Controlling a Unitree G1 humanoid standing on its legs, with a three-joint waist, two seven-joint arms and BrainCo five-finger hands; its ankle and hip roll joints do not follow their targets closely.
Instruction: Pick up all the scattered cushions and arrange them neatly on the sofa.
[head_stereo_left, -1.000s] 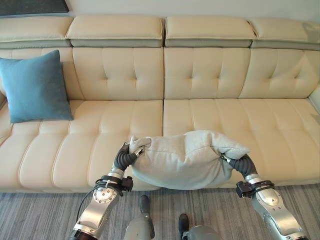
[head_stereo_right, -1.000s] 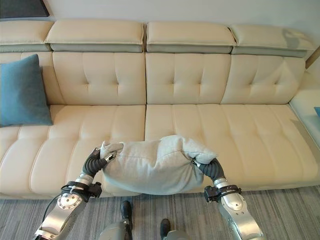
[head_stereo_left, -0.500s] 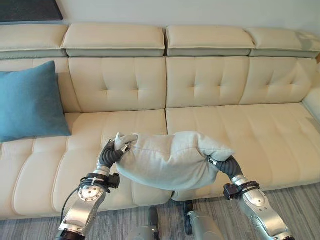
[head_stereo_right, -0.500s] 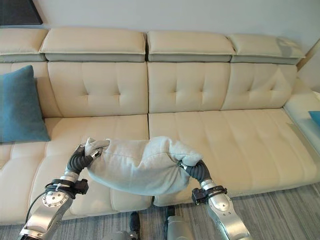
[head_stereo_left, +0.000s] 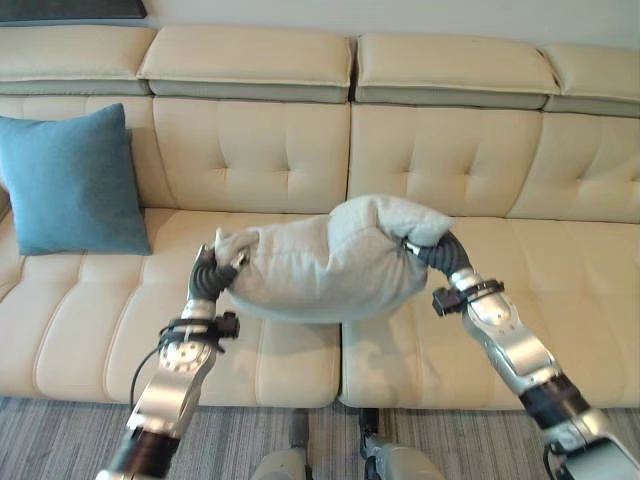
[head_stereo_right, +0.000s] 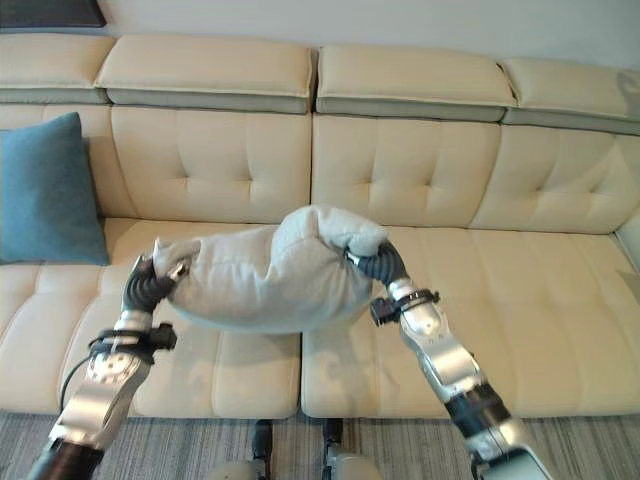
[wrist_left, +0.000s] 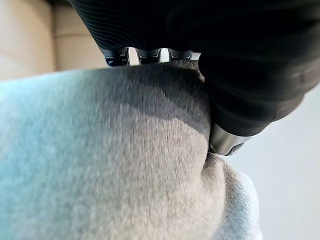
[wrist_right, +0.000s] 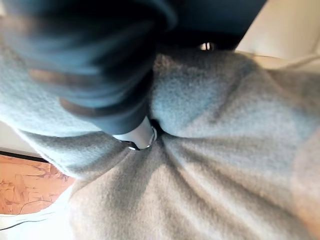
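You are holding a pale grey cushion (head_stereo_left: 325, 260) in the air between both hands, just above the seat of a cream tufted sofa (head_stereo_left: 430, 160), near its middle seam. Your left hand (head_stereo_left: 208, 275) is pinching the cushion's left corner, fingers and thumb curled into the fabric. Your right hand (head_stereo_left: 440, 252) is gripping the right end, which is riding higher, so the cushion is sagging and tilting. A blue cushion (head_stereo_left: 70, 180) is leaning upright against the backrest at the far left. The grips look shallow, on bunched corners only. If either one slips, the cushion is likely to swing down and roll off the seat edge toward the floor.
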